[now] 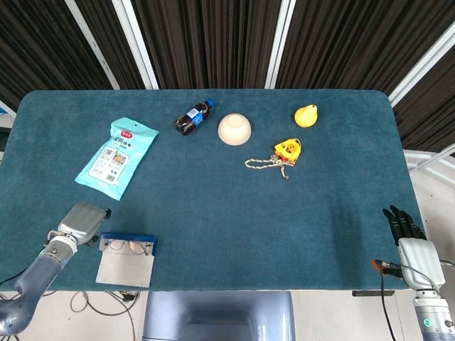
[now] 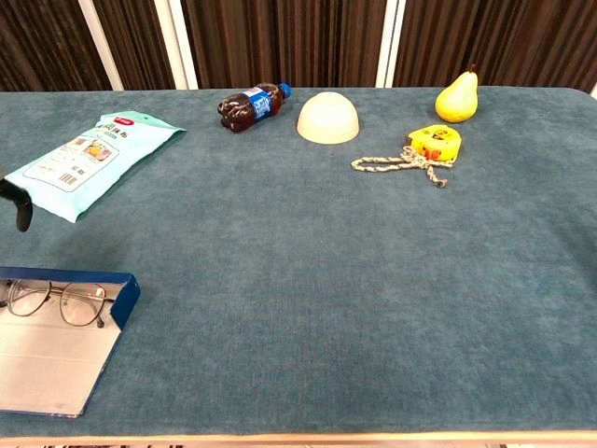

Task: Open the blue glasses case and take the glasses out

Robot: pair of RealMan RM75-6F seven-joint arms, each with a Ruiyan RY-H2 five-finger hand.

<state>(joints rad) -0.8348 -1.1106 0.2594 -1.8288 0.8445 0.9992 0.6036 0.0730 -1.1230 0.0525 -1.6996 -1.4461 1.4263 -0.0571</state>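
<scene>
The blue glasses case (image 1: 126, 257) lies open and flat at the table's front left edge, its grey lid inner side facing up. The thin-framed glasses (image 1: 126, 246) rest inside along the blue wall. The chest view shows the same case (image 2: 47, 359) and glasses (image 2: 58, 301) at the lower left. My left hand (image 1: 82, 222) hovers just left of the case, apart from it and holding nothing; the chest view catches only a dark fingertip (image 2: 17, 207). My right hand (image 1: 405, 227) stays over the table's front right corner, fingers straight and empty.
A mint snack packet (image 1: 116, 157) lies behind the case. Along the back are a cola bottle (image 1: 193, 117), an upturned cream bowl (image 1: 234, 128), a yellow pear (image 1: 306, 115) and a yellow tape measure (image 1: 288, 148) with a cord.
</scene>
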